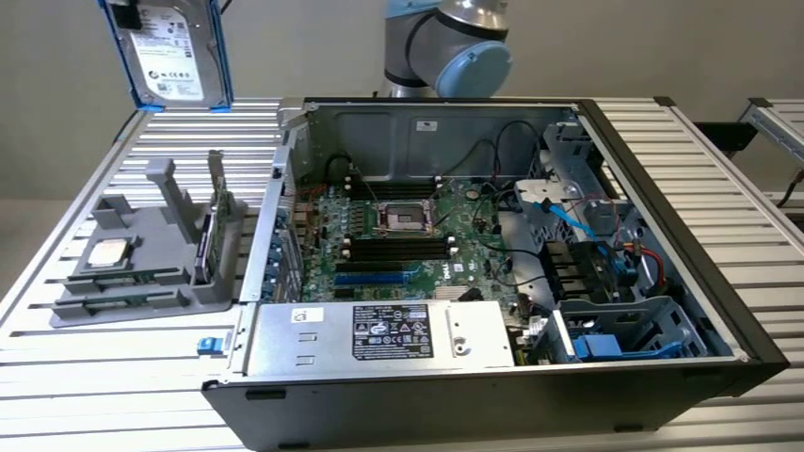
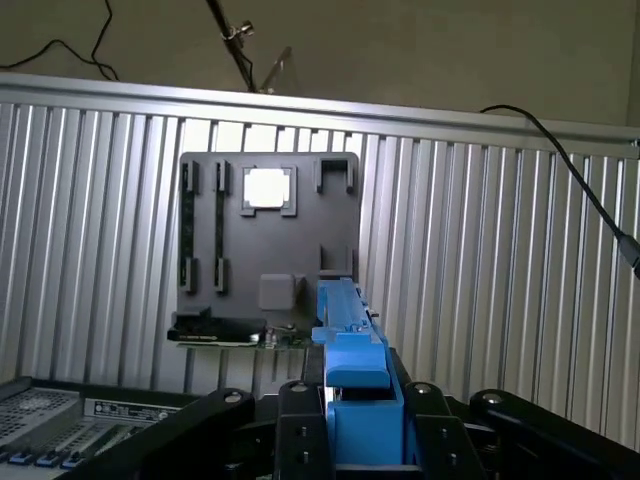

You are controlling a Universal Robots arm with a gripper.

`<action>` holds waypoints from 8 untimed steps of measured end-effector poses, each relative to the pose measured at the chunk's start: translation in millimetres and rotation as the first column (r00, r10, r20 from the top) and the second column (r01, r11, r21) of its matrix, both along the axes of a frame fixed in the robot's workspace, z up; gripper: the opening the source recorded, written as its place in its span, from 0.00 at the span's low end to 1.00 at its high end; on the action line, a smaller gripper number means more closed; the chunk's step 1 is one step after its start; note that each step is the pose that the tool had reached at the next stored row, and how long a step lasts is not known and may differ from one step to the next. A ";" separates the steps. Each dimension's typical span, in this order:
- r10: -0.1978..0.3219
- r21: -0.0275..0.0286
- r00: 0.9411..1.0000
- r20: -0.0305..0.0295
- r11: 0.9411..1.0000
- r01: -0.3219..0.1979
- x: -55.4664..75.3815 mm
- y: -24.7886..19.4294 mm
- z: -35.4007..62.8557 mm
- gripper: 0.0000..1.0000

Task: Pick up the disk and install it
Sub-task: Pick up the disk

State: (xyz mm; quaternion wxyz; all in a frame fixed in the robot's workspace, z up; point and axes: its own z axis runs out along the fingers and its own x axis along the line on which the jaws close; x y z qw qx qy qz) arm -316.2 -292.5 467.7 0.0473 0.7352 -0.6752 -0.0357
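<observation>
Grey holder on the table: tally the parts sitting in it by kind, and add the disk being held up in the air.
Square silver chip: 1
Upright dark card: 1
Disk in blue carrier: 1
Memory stick: 2
Total: 5

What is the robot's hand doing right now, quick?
The hand is closed on the disk, holding it by its blue frame, lifted in the air.

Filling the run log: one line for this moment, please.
gripper: shut on disk | disk: aloft over table | install: not yet done
</observation>
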 end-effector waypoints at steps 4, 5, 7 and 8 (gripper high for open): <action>0.000 0.000 1.000 0.000 1.000 0.000 18.4 0.0 5.6 0.33; 0.000 0.000 1.000 0.000 1.000 0.000 22.6 0.0 7.2 0.33; 0.000 0.000 1.000 0.000 1.000 0.000 30.9 0.0 10.5 0.33; 0.000 0.000 1.000 0.000 1.000 0.000 34.8 0.0 12.2 0.33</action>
